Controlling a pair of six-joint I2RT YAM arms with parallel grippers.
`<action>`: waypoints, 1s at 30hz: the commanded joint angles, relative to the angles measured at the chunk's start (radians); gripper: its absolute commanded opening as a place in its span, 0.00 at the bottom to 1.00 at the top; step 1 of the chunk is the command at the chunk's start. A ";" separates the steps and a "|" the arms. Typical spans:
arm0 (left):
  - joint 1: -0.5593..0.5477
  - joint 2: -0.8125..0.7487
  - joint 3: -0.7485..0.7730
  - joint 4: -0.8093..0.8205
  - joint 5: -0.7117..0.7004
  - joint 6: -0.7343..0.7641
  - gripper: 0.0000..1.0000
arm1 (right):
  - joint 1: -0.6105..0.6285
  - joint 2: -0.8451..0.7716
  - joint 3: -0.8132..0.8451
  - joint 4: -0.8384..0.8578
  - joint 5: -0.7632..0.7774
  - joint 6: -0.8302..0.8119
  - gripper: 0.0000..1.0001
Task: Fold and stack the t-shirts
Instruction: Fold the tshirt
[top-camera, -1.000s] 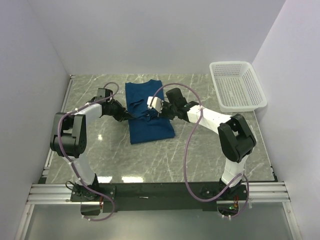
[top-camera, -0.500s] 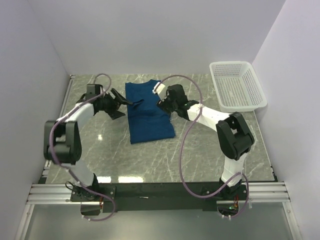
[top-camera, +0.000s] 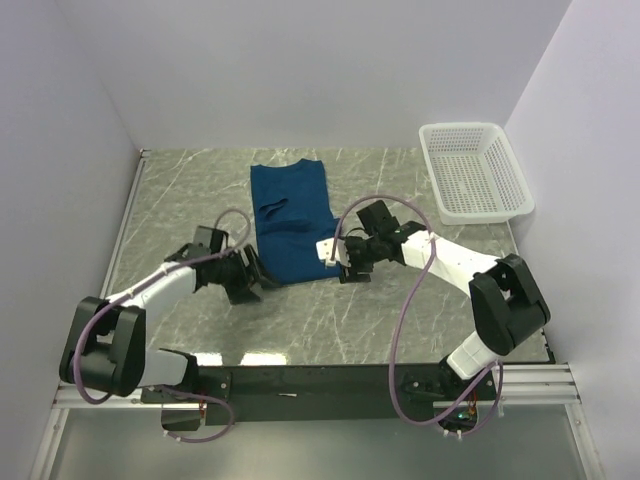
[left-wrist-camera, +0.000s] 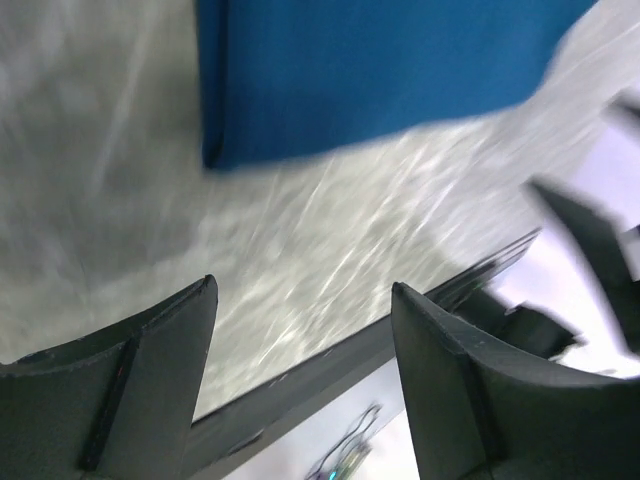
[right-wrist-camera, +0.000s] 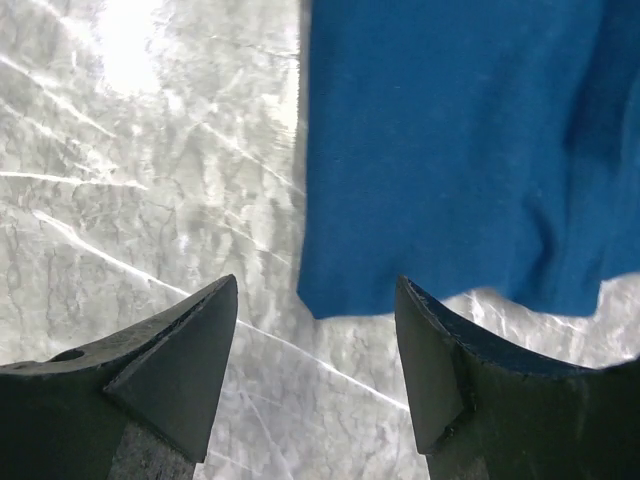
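The dark blue t-shirt (top-camera: 292, 222) lies flat on the marble table, folded into a long narrow strip running from far to near. My left gripper (top-camera: 250, 280) stands open just off the shirt's near left corner, nothing between its fingers. In the left wrist view the t-shirt (left-wrist-camera: 380, 70) fills the top and the left gripper (left-wrist-camera: 304, 290) hangs over bare marble. My right gripper (top-camera: 337, 262) is open by the near right corner. In the right wrist view the t-shirt (right-wrist-camera: 460, 150) has its corner just ahead of the empty right gripper (right-wrist-camera: 317, 285). No print shows.
A white mesh basket (top-camera: 470, 170) stands at the far right of the table, with nothing in it that I can see. White walls close in the left, far and right sides. The black rail (top-camera: 320, 385) with both arm bases runs along the near edge.
Both grippers were shut at the middle of the shirt; they opened, let go and swung back to its near corners. The shirt lies still.
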 joint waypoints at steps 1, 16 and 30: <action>-0.065 -0.078 -0.043 0.032 -0.066 -0.023 0.75 | 0.021 -0.021 -0.031 0.116 0.015 0.009 0.70; -0.074 -0.008 -0.074 0.219 -0.135 -0.138 0.74 | 0.112 0.042 -0.037 0.139 0.157 0.102 0.64; -0.074 0.185 -0.043 0.326 -0.129 -0.171 0.27 | 0.173 0.174 -0.013 0.201 0.388 0.106 0.35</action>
